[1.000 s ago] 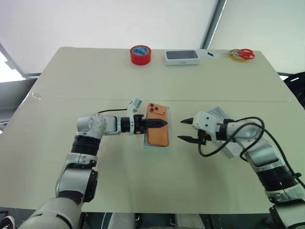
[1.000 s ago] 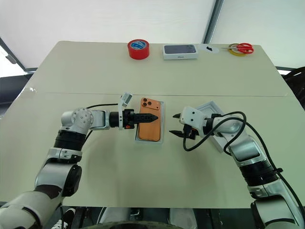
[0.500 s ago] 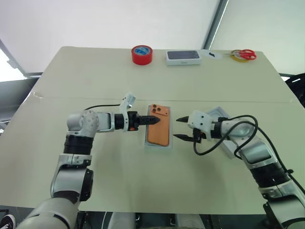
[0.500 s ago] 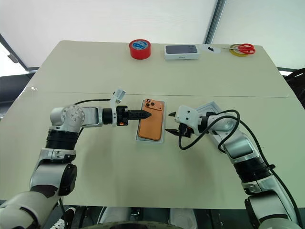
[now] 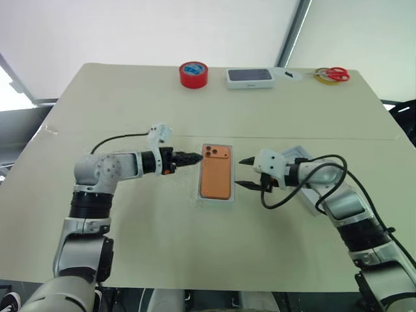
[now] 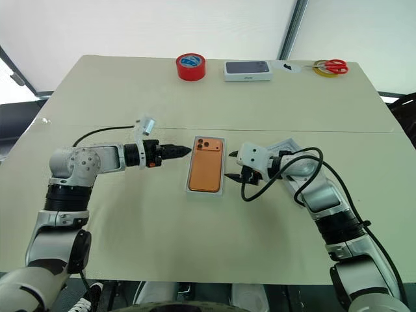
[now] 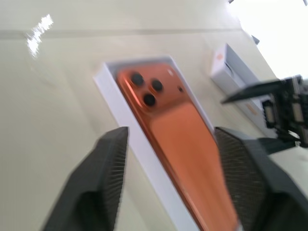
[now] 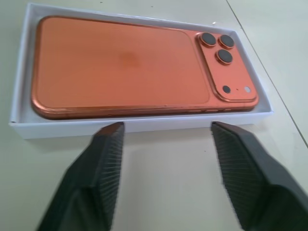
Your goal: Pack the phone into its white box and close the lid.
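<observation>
Orange phone (image 5: 216,172) inside white box (image 5: 215,199) walls; both jaws parted, empty, flanking.

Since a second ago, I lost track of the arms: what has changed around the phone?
The left gripper, which reached over the flat orange phone, drew back off it toward the robot's left and now hangs beside the shallow white box. The right gripper edged closer to the box's other side. Both jaws stand open and empty. The phone lies camera side up in the box as before; the white lid sits behind the right arm.
</observation>
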Motion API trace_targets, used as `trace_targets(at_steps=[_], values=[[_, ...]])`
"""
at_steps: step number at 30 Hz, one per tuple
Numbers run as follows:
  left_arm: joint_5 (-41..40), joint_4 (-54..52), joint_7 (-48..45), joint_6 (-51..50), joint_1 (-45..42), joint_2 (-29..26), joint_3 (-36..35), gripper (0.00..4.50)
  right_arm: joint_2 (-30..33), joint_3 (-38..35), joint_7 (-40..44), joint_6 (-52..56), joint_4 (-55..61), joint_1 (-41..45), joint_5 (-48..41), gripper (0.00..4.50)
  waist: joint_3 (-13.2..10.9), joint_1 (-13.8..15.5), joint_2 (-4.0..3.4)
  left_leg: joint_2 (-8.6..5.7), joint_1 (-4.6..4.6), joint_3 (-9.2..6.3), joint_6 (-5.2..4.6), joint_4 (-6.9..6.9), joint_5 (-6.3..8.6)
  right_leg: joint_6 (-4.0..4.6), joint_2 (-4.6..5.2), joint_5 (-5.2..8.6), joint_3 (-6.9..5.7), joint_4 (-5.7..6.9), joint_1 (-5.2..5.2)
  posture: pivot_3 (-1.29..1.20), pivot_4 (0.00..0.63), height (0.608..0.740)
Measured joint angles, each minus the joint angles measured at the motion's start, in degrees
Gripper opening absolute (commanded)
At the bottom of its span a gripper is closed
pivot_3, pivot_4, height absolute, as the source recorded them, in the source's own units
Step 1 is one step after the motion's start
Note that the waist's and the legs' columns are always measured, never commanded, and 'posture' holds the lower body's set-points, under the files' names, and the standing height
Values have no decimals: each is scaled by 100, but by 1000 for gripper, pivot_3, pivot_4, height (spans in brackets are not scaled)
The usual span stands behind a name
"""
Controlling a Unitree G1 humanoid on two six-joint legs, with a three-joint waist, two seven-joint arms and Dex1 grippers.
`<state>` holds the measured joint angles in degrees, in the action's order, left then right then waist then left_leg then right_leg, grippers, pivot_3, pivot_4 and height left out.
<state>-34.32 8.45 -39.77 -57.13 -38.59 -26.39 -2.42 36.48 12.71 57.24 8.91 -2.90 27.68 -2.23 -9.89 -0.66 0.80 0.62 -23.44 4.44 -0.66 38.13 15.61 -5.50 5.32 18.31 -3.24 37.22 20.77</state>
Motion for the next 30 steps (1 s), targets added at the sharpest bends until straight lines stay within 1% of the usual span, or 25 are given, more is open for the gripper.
trace_targets(at_steps=[1,3,4,6,8,11,13,17,19,23,25,30], values=[[275,-3,-74,474,110,-124,150,1192,9,0,-30,-65,-74,3,64,1155,0,-4,0,0,0,1,0,-1,0,0,-1,0,0,-1,1,0,150,730],[699,25,-139,1159,287,-187,366,119,24,2,-93,-182,-263,9,202,77,-1,0,-1,0,-1,4,0,-1,0,0,-1,0,0,-1,2,0,150,730],[826,36,-182,1404,366,-163,422,48,24,12,-107,-236,-335,20,248,24,-1,11,-1,0,-2,3,0,0,0,0,0,0,0,0,2,0,150,730],[1040,61,-323,1750,483,-171,619,48,24,37,-121,-376,-428,60,354,24,-1,24,-1,-1,-3,3,0,2,0,0,1,0,0,0,1,0,150,730],[1439,135,-503,2284,529,-196,984,48,22,80,-172,-522,-521,126,493,24,-1,22,-1,-1,-3,3,-1,3,0,0,1,0,0,1,1,0,150,730],[1741,471,-570,2661,520,85,1249,48,18,183,-280,-646,-722,231,718,24,-1,20,-1,-1,-4,3,-1,2,0,0,1,0,0,2,2,0,150,730],[1772,698,-562,2687,436,386,1262,48,18,257,-301,-731,-837,240,844,24,-1,31,-1,-1,-6,1,-3,3,0,0,1,0,-1,2,3,0,150,730],[1944,766,-776,2631,273,568,1513,48,14,273,-284,-829,-865,238,895,24,1,39,-3,-1,-5,2,-3,6,0,0,1,0,-1,6,1,0,150,730],[1932,712,-879,2477,271,680,1509,48,72,258,-248,-834,-842,202,885,24,1,50,-3,-1,-5,1,-4,7,0,0,1,0,-1,5,0,0,150,730],[1877,491,-1182,2025,295,893,1660,48,452,101,-68,-822,-644,-30,859,24,2,163,-4,-4,-4,-3,-10,16,4,0,3,0,-3,5,-8,0,150,730],[1878,432,-1265,1900,302,1097,1781,48,712,-51,1,-798,-458,-274,804,24,2,212,-4,-9,-4,-5,-16,21,7,0,10,0,-4,4,-13,0,150,730],[1920,341,-1345,1872,328,1445,2171,48,1202,-437,183,-601,-58,-826,626,24,2,258,-4,-8,-1,-5,-23,28,12,-1,13,-1,-3,2,-19,0,150,730]])
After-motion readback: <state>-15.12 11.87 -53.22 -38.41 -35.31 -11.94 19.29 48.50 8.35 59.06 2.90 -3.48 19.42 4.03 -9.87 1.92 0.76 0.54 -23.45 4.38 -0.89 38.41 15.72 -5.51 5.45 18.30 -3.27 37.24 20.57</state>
